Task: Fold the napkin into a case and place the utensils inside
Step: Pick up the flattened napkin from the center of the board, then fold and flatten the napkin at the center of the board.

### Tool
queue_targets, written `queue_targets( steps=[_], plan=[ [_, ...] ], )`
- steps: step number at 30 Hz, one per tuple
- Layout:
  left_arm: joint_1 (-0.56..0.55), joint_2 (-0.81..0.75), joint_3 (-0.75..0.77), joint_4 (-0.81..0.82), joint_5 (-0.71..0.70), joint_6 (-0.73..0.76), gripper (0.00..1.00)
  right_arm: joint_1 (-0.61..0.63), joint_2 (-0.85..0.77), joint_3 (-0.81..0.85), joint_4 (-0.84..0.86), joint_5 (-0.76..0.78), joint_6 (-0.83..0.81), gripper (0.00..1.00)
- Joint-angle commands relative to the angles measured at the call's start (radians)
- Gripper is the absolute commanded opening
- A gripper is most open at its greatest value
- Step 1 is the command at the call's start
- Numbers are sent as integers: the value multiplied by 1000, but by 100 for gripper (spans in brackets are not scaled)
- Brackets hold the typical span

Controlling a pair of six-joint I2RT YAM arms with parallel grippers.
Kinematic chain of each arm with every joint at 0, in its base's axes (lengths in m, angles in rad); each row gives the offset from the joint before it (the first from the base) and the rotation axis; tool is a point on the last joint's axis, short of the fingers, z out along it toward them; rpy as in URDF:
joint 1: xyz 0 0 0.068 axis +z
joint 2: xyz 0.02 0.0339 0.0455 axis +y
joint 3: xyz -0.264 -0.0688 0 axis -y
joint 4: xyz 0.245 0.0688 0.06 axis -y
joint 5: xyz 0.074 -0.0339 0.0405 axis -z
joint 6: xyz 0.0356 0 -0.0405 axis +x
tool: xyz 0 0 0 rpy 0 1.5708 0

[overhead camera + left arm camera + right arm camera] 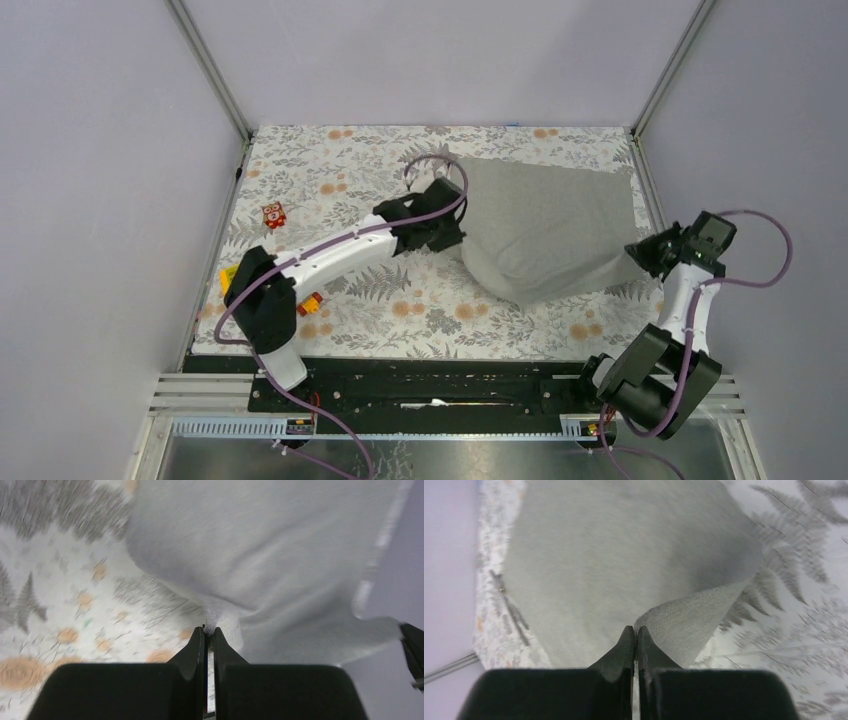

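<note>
Both tools are pinching the napkin (545, 225), jaws pressed tight on cloth. Left tool (452, 235) is gripping its left edge, right tool (642, 256) its near-right corner. It's spread loosely between them, long axis left-right, over the table's (350, 160) far-right part. I'm counting one napkin, two tools; no utensils showing.

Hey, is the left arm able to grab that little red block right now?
Probably not yet: the left gripper is shut on the napkin. Otherwise nothing stands between it and the red block.
</note>
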Motion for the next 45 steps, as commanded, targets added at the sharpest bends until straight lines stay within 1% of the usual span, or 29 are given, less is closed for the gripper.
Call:
queue_targets(
  steps=[1,4,6,8,11,16,18,19,21,24,27,29,31,34,35,36,38,40,43,45],
  plan=[
    [20,-93,223,42,-82,217,0,46,42,253,31,-111,19,0],
    [30,-116,347,71,-94,352,0,46,62,461,-37,-113,36,0],
    [31,-144,413,120,-82,457,0,46,53,590,-51,-142,55,0],
    [31,-185,457,188,-40,565,0,46,46,726,-85,-191,66,0],
    [29,-258,500,289,34,640,0,46,15,902,-119,-253,82,0],
    [28,-370,572,361,141,684,0,46,-71,1096,-125,-277,134,0],
    [27,-433,542,418,185,686,0,46,-79,1180,-144,-303,153,0],
    [27,-478,515,455,198,683,0,45,-73,1251,-167,-311,155,0],
    [28,-521,476,502,200,665,0,46,-61,1330,-195,-312,157,0],
    [28,-541,473,505,191,666,0,45,-43,1420,-217,-312,168,0],
    [28,-551,452,505,119,666,0,45,-30,1469,-274,-278,166,0],
    [28,-559,411,510,25,659,0,46,-34,1449,-326,-227,142,0],
    [28,-557,364,502,-111,650,0,47,-44,1381,-368,-151,108,0],
    [28,-511,313,422,-392,585,0,45,-55,1196,-357,-61,67,0],
    [29,-486,298,397,-463,551,0,46,-56,1109,-308,-51,63,0],
    [32,-459,271,398,-505,540,0,45,-55,1021,-257,-50,64,0],
    [47,-413,198,453,-532,541,0,47,-44,823,-100,-80,93,0],
    [84,-342,145,494,-519,526,0,72,13,659,26,-87,113,0],
    [169,-223,138,497,-424,463,0,151,200,646,103,-30,72,0],
    [217,-120,128,555,-363,467,0,179,332,662,178,-30,79,0]
  ],
)
